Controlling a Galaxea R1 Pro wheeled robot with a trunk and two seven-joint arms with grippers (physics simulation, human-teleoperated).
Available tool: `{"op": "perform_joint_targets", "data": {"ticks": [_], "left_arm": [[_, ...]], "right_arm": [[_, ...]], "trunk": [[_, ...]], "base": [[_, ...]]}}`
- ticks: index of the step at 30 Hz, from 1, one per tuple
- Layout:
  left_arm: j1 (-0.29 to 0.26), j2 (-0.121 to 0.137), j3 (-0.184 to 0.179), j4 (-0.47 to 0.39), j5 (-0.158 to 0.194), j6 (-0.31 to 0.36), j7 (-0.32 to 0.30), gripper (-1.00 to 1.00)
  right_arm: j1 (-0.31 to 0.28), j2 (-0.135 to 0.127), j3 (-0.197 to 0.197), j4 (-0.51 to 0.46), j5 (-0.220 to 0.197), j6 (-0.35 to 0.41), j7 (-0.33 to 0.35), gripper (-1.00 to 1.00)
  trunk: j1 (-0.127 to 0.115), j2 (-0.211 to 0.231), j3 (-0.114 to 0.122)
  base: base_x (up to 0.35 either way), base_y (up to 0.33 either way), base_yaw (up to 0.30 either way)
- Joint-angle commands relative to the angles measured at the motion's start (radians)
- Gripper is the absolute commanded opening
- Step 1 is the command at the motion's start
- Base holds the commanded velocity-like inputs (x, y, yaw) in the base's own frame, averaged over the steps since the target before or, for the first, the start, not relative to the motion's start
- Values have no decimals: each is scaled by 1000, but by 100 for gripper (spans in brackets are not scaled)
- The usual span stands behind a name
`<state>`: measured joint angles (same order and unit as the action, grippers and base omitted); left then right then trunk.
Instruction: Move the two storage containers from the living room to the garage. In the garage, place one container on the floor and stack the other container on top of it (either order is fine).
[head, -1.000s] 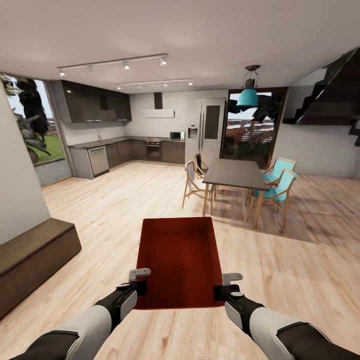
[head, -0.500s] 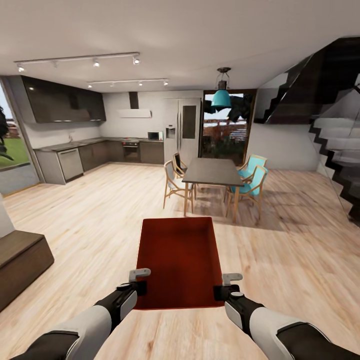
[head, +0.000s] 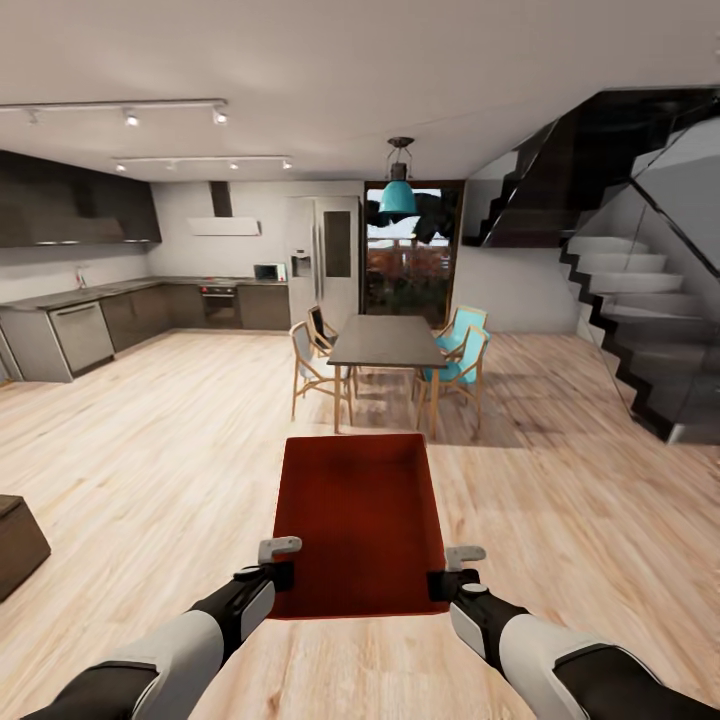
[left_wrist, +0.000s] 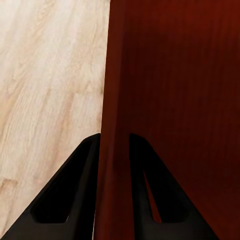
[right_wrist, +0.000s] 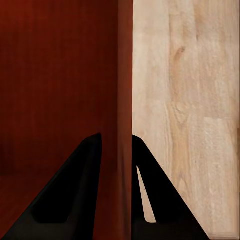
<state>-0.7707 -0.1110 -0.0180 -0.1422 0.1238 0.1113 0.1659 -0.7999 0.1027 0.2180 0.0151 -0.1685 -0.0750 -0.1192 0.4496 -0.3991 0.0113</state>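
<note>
A red-orange open-top storage container (head: 360, 520) hangs in front of me above the light wood plank floor (head: 170, 440), carried between both arms. My left gripper (head: 281, 572) is shut on its left wall near the close corner; in the left wrist view the black fingers (left_wrist: 75, 190) pinch that thin wall (left_wrist: 112, 100). On the opposite wall my right gripper (head: 438, 580) is shut the same way, and the right wrist view has its fingers (right_wrist: 75, 190) clamping the wall (right_wrist: 125, 100). The garage is out of view.
A dark dining table (head: 385, 340) with wooden and teal chairs (head: 455, 365) stands straight ahead. The kitchen counter (head: 80, 320) runs along the left, a fridge (head: 325, 260) at the back. A dark staircase (head: 640, 340) rises at the right. A low dark cabinet end (head: 15, 540) sits at the left edge.
The whole view has swung to the right: kitchen and table slid left and the staircase came in. The container and both grippers hold the same place in the picture.
</note>
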Motion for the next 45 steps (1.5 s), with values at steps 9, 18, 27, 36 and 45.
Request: {"op": "perform_joint_targets", "data": {"ticks": [9, 18, 27, 36, 45], "left_arm": [[1, 9, -10, -3, 24, -9, 9, -100], [1, 12, -89, 0, 105, -29, 8, -100], [1, 11, -86, 4, 105, -32, 7, -100], [1, 13, -93, 7, 115, -31, 8, -100], [1, 18, -2, 9, 13, -44, 33, -100]], "right_arm": [[1, 2, 2, 4, -9, -13, -9, -100], [1, -1, 1, 4, -5, -20, 4, -100], [1, -1, 24, 4, -22, -19, 4, -100], [1, 0, 27, 5, -23, -14, 2, -100], [1, 2, -2, 5, -23, -21, 1, -100]], "trunk": [[0, -1, 0], [0, -1, 0], [0, -1, 0], [0, -1, 0], [0, -1, 0]], "base": [[0, 0, -36], [0, 0, 0], [0, 0, 0], [0, 0, 0], [126, 0, 0]]}}
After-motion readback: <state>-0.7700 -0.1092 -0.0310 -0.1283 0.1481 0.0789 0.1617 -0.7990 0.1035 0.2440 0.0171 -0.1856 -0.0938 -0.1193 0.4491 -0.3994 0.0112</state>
